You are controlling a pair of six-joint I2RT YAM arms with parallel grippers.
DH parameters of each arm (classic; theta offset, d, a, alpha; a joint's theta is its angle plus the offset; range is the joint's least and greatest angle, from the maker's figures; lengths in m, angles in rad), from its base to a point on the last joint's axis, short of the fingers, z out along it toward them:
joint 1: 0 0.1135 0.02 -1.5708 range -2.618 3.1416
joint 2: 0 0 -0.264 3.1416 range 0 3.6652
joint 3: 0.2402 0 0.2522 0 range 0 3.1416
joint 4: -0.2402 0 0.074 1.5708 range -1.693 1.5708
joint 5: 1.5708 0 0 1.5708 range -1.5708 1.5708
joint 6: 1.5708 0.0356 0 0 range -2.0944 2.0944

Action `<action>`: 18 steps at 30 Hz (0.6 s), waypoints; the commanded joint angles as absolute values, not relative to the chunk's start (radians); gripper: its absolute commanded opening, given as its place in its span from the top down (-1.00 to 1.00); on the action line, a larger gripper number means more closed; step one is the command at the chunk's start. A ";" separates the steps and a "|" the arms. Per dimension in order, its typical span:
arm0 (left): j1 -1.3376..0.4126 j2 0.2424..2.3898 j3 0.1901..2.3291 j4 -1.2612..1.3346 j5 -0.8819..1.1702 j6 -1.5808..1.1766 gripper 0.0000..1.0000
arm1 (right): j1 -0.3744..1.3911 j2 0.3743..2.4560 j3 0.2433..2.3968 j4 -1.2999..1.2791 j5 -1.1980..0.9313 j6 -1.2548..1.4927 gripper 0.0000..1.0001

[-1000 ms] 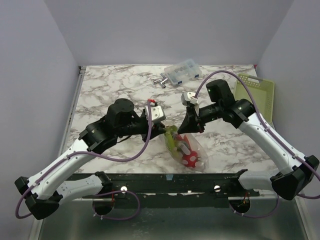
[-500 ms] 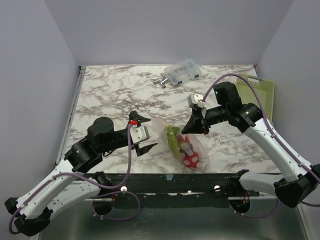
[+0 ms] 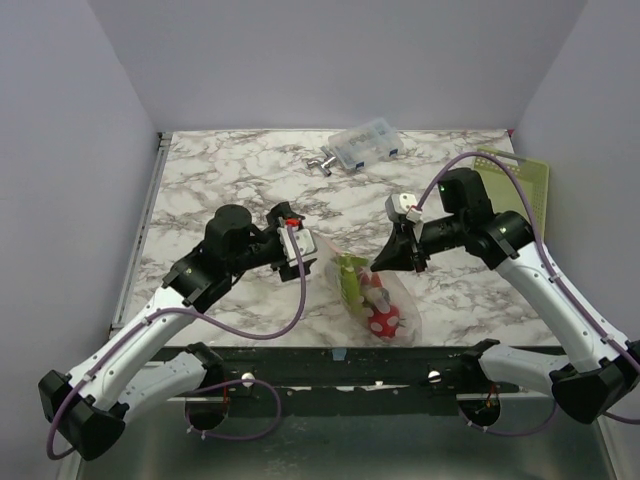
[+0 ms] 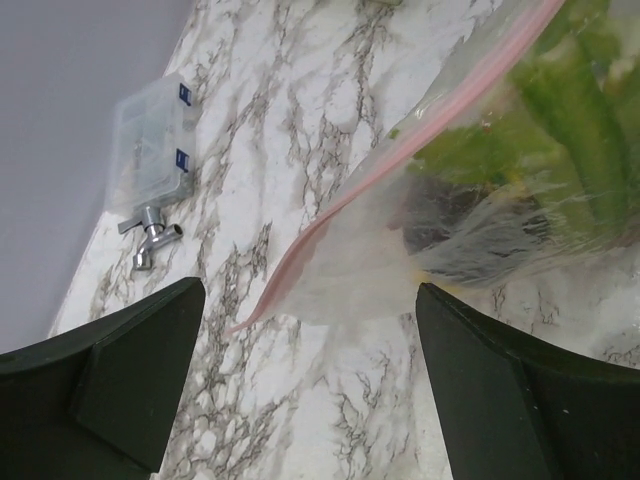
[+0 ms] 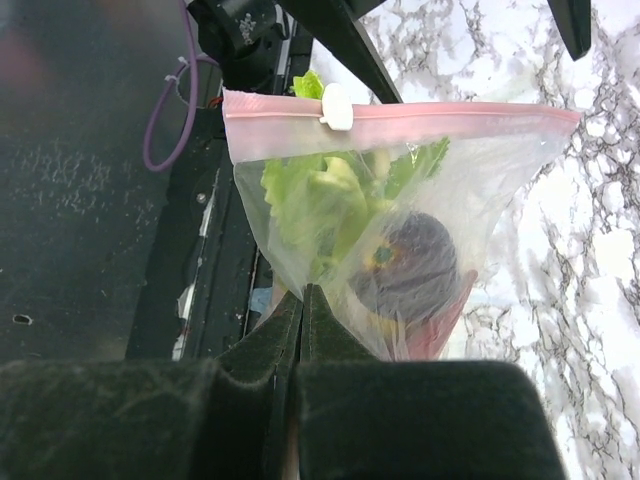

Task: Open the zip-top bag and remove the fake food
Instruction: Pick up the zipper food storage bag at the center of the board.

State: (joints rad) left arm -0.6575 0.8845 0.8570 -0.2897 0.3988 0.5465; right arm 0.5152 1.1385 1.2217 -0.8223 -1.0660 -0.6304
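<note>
L gripper (image 3: pixel 312 250) gapes wide just left of the zip-top bag (image 3: pixel 375 300), which is held up near the table (image 3: pixel 220 170) front edge; R gripper (image 3: pixel 383 262) pinched shut on bag's film; L wrist: pink zip strip (image 4: pixel 400 150) runs between spread jaws; R wrist: fake food (image 5: pixel 410 265) inside bag.

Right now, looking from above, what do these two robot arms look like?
The left arm and right arm match: white shells near the base, black joints and forearms, a purple cable looping along each, a small white block at the wrist. Their fingers are broad, dark wedges.
</note>
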 commanded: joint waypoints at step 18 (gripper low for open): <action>-0.631 1.085 1.034 -0.367 0.647 0.556 1.00 | 0.476 1.132 1.196 -0.847 -1.109 -0.646 0.99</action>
State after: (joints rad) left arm -0.6361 1.0885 1.0027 -0.3443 0.6403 0.5591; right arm 0.4877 1.1378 1.2026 -0.8246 -1.0874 -0.6312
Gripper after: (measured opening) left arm 0.103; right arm 0.006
